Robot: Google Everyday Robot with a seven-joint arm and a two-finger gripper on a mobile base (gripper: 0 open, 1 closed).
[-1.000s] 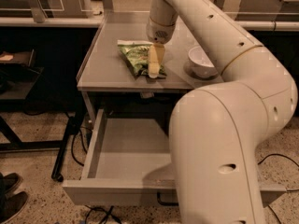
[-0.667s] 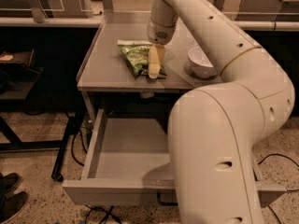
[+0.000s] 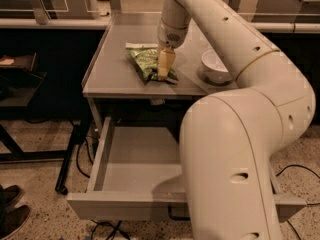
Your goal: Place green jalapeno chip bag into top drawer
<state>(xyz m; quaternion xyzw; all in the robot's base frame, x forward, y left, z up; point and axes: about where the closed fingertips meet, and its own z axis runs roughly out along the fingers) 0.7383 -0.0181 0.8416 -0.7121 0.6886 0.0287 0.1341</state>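
Observation:
The green jalapeno chip bag [image 3: 144, 60] lies flat on the grey tabletop [image 3: 112, 69], its pale end strip toward the back left. My gripper [image 3: 163, 72] reaches down from the arm onto the bag's right side, its pale fingers [image 3: 165, 63] pressed against the bag. Below the tabletop, the top drawer [image 3: 135, 159] is pulled out and open, its flat grey floor bare where it shows. My arm's large white body hides the drawer's right part.
A white round bowl [image 3: 216, 66] stands on the tabletop right of the gripper. Black cables [image 3: 82, 151] and a dark table leg [image 3: 67, 156] are on the floor to the left. A shoe [image 3: 11, 219] shows at the lower left. Railings run along the back.

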